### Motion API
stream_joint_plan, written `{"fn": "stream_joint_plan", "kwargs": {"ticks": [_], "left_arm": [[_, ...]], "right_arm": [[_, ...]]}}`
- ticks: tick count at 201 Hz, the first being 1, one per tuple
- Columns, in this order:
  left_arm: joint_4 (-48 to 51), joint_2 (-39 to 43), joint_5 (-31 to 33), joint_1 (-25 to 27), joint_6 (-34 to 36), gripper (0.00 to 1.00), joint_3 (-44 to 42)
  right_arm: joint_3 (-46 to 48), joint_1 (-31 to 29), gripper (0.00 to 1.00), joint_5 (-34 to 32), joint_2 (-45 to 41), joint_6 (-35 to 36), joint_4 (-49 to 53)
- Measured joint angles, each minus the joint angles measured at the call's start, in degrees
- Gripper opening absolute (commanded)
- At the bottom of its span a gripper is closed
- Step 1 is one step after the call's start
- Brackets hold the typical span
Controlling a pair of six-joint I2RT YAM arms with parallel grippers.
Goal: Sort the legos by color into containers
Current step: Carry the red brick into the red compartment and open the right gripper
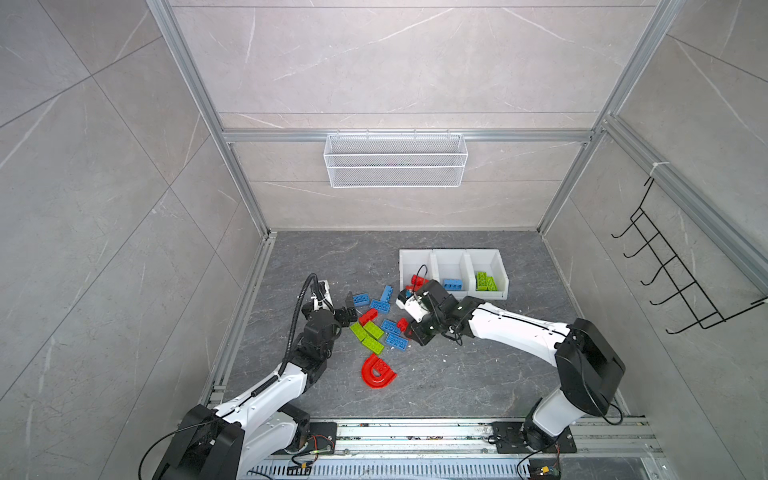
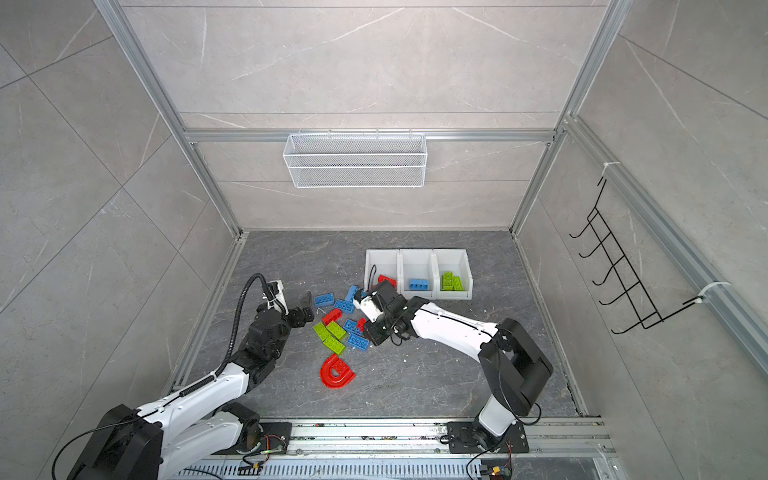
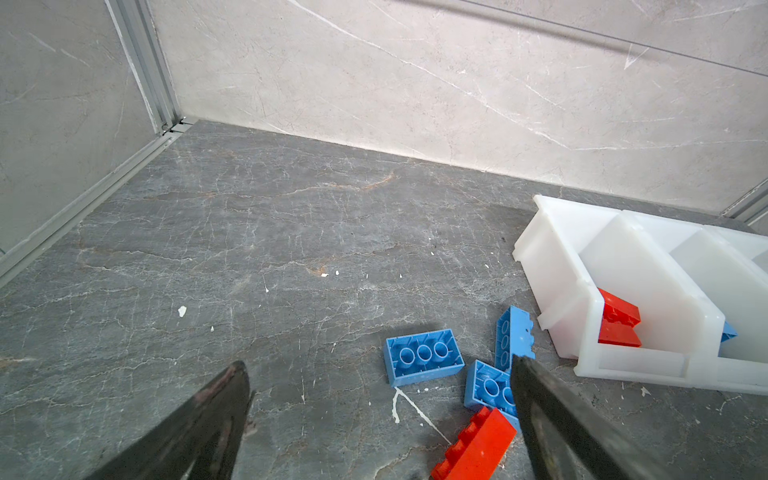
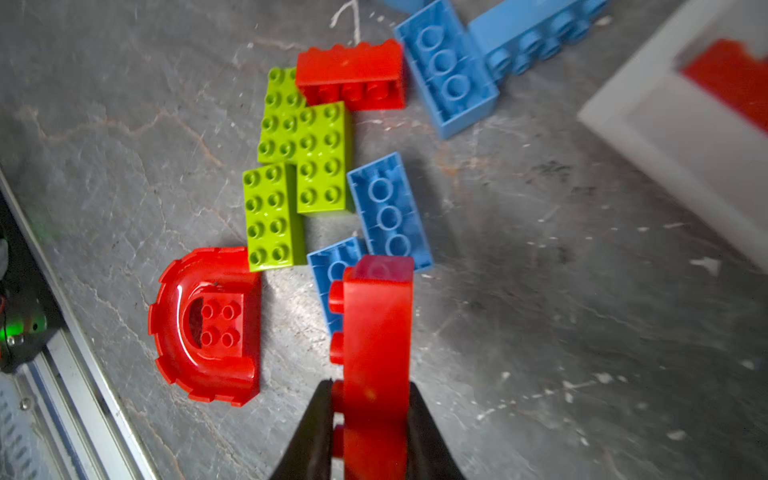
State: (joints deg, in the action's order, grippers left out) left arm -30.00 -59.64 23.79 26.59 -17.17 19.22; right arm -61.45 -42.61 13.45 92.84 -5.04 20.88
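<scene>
Entry: right gripper (image 4: 370, 386) had its fingers clamped on a red brick (image 4: 376, 324), held edgewise over the loose legos (image 4: 322, 158), likely for carrying to the containers (image 1: 449, 252) beyond the tips; left gripper (image 3: 376, 365) stood with fingers wide and empty, a blue brick (image 3: 424, 357) just ahead for taking.

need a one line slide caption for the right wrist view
The right tool holds a red brick, with loose legos and a red arch on the grey table.

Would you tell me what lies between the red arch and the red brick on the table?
Three lime green bricks separate arch from brick, in both top views.
</scene>
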Motion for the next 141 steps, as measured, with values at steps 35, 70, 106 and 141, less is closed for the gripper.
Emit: {"fn": "stream_joint_plan", "kwargs": {"ticks": [35,70,106,141], "left_arm": [[-0.1,-0.5,-0.1,0.0,0.0,1.0,0.0],[-0.1,-2.1,-0.3,0.0,0.0,1.0,0.0],[-0.5,-2.5,-1.9,0.0,0.0,1.0,0.0],[-1.3,-3.1,-2.9,0.0,0.0,1.0,0.0]], "right_arm": [[-0.8,6.9,0.24,0.3,-2.0,-3.2,-2.4],[-9.6,12.9,0.24,-0.2,3.0,-4.5,-2.0],[-20.8,15.7,0.24,-2.0,13.4,-4.5,-2.4],[-27.7,16.2,0.25,-4.2,21.2,-4.4,-1.5]]}}
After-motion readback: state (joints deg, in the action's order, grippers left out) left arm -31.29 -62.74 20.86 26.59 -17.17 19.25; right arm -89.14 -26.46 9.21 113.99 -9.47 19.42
